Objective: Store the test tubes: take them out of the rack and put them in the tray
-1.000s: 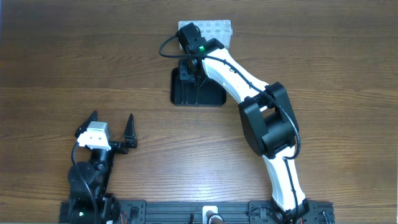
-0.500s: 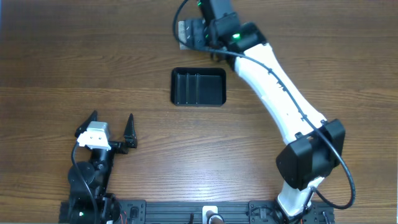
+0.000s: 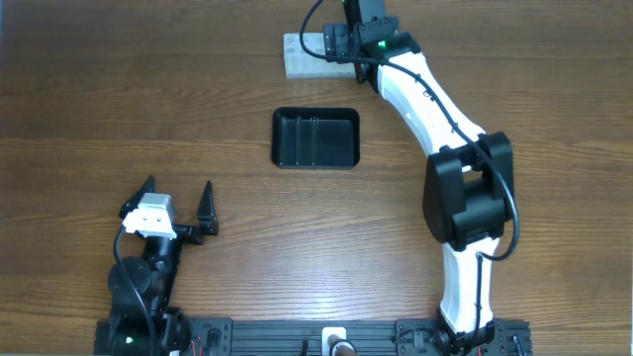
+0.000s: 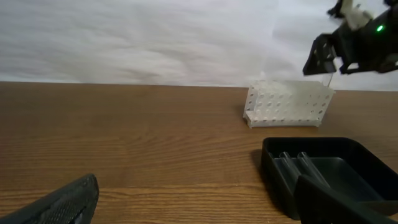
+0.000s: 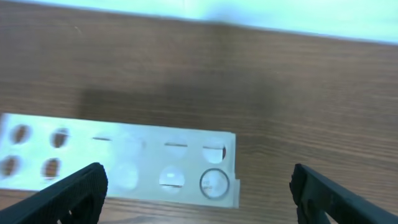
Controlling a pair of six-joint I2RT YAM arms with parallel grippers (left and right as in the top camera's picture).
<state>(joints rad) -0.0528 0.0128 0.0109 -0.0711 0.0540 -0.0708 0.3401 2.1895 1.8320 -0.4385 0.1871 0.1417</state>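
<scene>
Now, listed under your right gripper [image 5: 198, 186], fingers spread and empty: one test tube [image 5: 214, 182], standing upright in the end hole of the rack [image 3: 302, 56], almost straight below; tray [image 3: 277, 138] close by the rack; left gripper [image 3: 178, 198], likewise spread, well apart.

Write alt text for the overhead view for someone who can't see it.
The right gripper, open, hangs over one end of the white rack at the far side of the table. A black tray lies just below it, and the left gripper rests open at lower left.
</scene>
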